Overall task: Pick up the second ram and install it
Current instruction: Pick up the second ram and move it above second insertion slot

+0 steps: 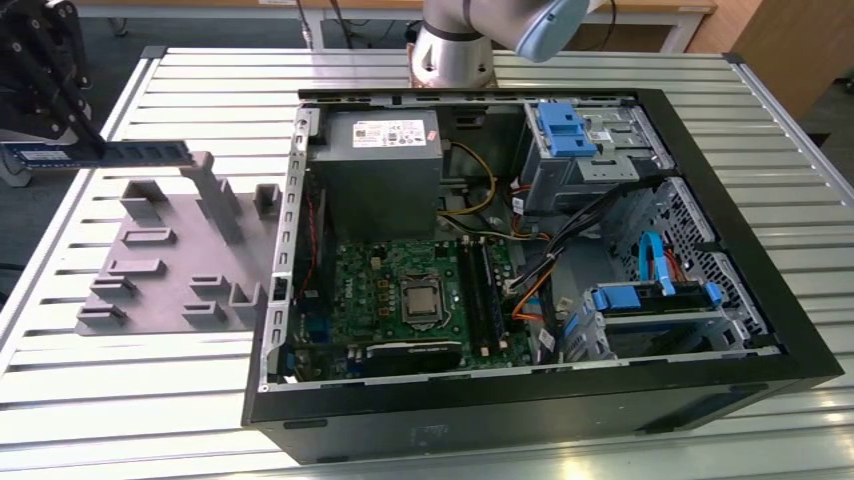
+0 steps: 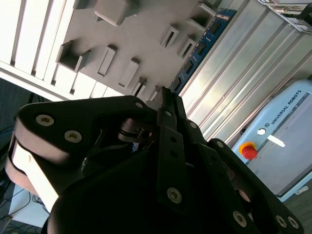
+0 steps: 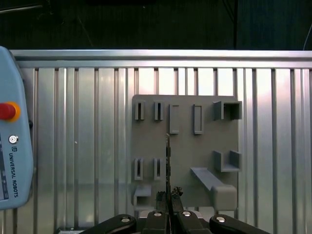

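In the exterior view, the gripper (image 1: 88, 146) hangs over the slatted metal table (image 1: 200, 75). Its fingers are clenched on the second ram (image 1: 150, 152), which juts level from them above the grey holder tray (image 1: 167, 255). The open computer case (image 1: 747, 330) lies well beyond the stick's free end.

In the second wrist view, 2 black fingers (image 2: 168, 141) pinch the second ram (image 2: 203, 46). A pendant (image 2: 273, 146) with 1 red button lies off to one side.

In the first wrist view, the ram shows edge-on ahead of the fingertips, crossing the tray. Dark floor (image 3: 146, 24) lies past the table.
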Motion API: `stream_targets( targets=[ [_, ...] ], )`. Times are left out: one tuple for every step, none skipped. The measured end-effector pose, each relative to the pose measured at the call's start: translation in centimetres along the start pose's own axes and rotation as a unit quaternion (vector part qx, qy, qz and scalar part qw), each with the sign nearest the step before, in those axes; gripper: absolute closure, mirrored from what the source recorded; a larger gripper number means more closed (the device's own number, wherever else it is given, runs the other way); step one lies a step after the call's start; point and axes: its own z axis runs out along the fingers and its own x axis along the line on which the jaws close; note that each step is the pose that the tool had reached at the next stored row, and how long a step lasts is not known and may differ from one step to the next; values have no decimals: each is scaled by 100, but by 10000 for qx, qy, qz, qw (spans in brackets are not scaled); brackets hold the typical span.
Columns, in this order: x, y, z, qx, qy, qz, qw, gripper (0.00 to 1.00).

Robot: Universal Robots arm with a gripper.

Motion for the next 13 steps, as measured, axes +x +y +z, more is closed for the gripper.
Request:
stream_targets(
  targets=[
    [0,-8,0,0,0,0,10000,86],
    [0,-15,0,0,0,0,10000,86],
    [0,-23,0,0,0,0,10000,86],
    [-1,-31,0,0,0,0,10000,86],
    [-1,-39,0,0,0,0,10000,86],
    [-1,-47,-1,0,0,0,10000,86],
    [-1,-55,0,0,0,0,10000,86],
    [-1,-63,0,0,0,0,10000,86],
    [-1,-71,0,0,0,0,10000,86],
    [-1,-79,-1,0,0,0,10000,86],
    [-2,-87,-1,0,0,0,10000,86],
    [-2,-94,-1,0,0,0,10000,86],
    [-2,-103,-1,0,0,0,10000,86]
  ],
)
